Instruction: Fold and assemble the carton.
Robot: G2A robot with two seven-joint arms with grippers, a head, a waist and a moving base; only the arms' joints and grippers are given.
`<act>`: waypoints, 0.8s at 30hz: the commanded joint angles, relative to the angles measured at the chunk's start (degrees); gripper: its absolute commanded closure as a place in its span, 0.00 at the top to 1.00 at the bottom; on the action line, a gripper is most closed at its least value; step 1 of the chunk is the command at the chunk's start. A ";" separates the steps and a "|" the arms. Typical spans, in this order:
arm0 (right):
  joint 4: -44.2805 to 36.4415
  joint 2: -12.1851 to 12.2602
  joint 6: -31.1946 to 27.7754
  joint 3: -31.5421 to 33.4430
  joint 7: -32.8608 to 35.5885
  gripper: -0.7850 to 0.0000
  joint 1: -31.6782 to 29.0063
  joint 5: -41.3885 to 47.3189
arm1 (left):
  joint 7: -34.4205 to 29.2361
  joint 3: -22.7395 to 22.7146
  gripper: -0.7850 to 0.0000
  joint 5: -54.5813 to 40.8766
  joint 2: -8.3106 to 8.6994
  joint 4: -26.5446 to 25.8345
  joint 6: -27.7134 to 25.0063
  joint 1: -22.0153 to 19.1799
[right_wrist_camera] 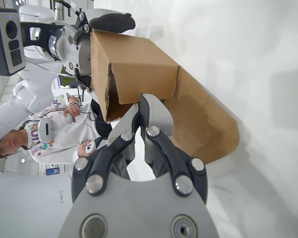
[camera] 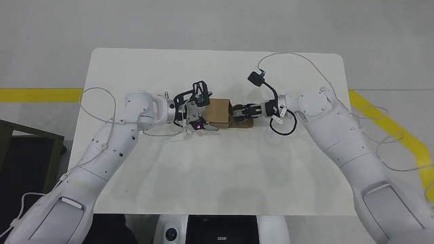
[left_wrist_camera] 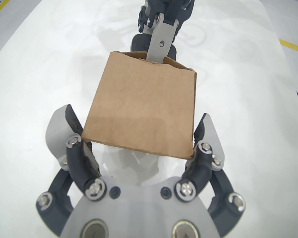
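The carton [camera: 218,111] is held up above the middle of the table [camera: 203,176], on its side. Seen from above, its long axis runs from 9 o'clock to 3 o'clock, straight between your two arms.

Your left gripper [camera: 201,107] sits at the carton's 9 o'clock end. Its fingers [left_wrist_camera: 62,130] are spread wide across the closed end, one pad touching each near corner. I judge that you are gripping the carton across its width there, not just standing beside it.

Your right gripper [camera: 237,114] is at the 3 o'clock end, which is the open one. Its fingers [right_wrist_camera: 151,110] are drawn almost together, and their tips sit right at the mouth of the carton. I cannot tell whether a wall of cardboard is pinched between them.

One flap [right_wrist_camera: 203,125] still sticks out in the air above the table, just beside that gripper.

The next move depends on the open end. It faces 3 o'clock, so your right arm is the nearer one for folding. The flap has to swing in toward 9 o'clock, against the hold of your left gripper.
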 commanded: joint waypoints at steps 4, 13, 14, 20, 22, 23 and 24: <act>1.06 -0.99 -0.64 -1.33 -0.06 0.00 0.58 0.87 | 0.00 0.04 1.00 0.22 -0.06 -0.20 0.02 0.06; 3.43 -2.65 -2.09 -3.07 -0.38 0.00 1.58 2.30 | -0.31 -0.12 1.00 0.42 -0.10 -0.55 0.16 0.18; 3.73 -2.76 -2.28 -3.13 -0.48 0.00 1.66 2.37 | -0.39 -0.11 1.00 0.44 -0.10 -0.62 0.09 0.21; 4.80 -3.10 -3.42 -2.80 -0.62 0.00 1.72 3.25 | -0.84 -0.14 1.00 0.32 -0.14 -0.79 0.09 0.32; 4.94 -2.98 -3.64 -2.34 -0.44 0.00 1.62 3.55 | -0.93 -0.16 1.00 0.26 -0.16 -0.83 0.10 0.35; 4.96 -2.89 -3.82 -1.99 -0.30 0.00 1.48 3.92 | -1.00 -0.17 1.00 0.20 -0.17 -0.80 0.10 0.38; 4.99 -2.75 -3.90 -1.65 0.00 0.00 1.44 3.97 | -1.07 -0.17 1.00 0.14 -0.18 -0.81 0.10 0.39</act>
